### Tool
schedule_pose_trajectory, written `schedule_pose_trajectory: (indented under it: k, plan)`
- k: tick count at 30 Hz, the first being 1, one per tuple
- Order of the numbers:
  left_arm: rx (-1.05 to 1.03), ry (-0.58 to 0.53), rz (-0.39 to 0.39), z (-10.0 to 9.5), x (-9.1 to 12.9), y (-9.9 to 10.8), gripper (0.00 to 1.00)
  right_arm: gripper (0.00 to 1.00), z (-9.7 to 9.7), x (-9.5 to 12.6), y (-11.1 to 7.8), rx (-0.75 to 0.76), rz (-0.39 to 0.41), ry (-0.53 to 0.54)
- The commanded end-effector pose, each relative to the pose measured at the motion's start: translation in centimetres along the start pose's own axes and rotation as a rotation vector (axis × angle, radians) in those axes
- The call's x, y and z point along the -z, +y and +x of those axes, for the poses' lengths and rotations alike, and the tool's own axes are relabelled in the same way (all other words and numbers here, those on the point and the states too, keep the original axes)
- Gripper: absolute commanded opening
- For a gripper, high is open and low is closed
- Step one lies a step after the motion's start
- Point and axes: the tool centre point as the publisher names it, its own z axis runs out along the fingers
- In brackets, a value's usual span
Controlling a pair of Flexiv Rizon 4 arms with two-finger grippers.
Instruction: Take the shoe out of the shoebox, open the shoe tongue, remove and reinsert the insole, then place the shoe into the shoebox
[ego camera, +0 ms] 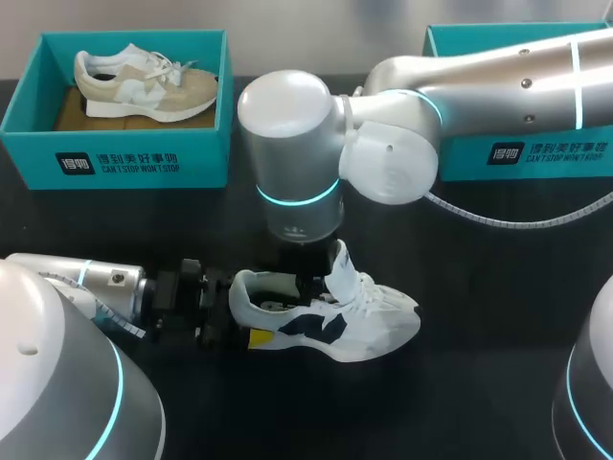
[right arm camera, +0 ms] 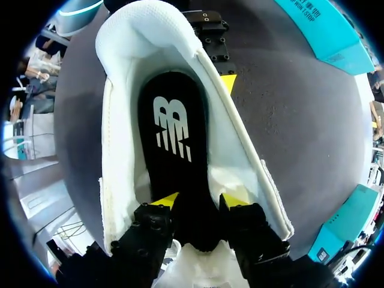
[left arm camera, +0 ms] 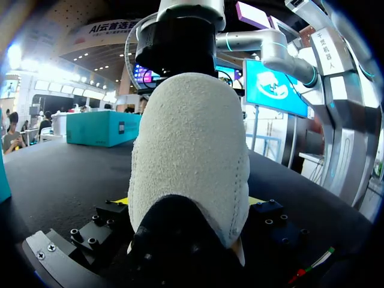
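Observation:
A white shoe [ego camera: 369,321] with a navy logo lies on its sole at the middle of the black table, toe to the right. My left gripper [ego camera: 244,311] comes in from the left and is shut on the heel; in the left wrist view the suede heel [left arm camera: 192,150] fills the wide gap of that gripper [left arm camera: 189,201]. My right gripper [ego camera: 308,286] hangs straight down into the shoe's opening. In the right wrist view this gripper [right arm camera: 200,199] is open, its yellow fingertips [right arm camera: 165,200] apart over the black insole [right arm camera: 171,132], which lies flat inside the shoe [right arm camera: 120,150].
A teal shoebox [ego camera: 115,158] at the back left holds a beige shoe [ego camera: 144,84]. A second teal shoebox [ego camera: 536,153] stands at the back right, partly hidden by my right arm. A grey cable [ego camera: 508,222] lies in front of it.

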Motion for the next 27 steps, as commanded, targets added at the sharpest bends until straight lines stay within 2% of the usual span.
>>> schedule_pose_trajectory:
  k: [1,11,27]
  plan:
    - [0.000,-0.002,0.000,0.0,0.2,0.3,0.00,0.46,-0.4,-0.7,0.1,0.017,-0.003,0.023]
    - [0.000,-0.002,0.000,0.0,0.2,0.3,0.00,0.47,0.3,-2.4,1.2,0.057,-0.006,0.085]
    - [0.000,-0.002,0.000,0.0,0.2,0.3,0.00,0.42,3.3,-4.7,0.5,0.039,-0.005,0.225]
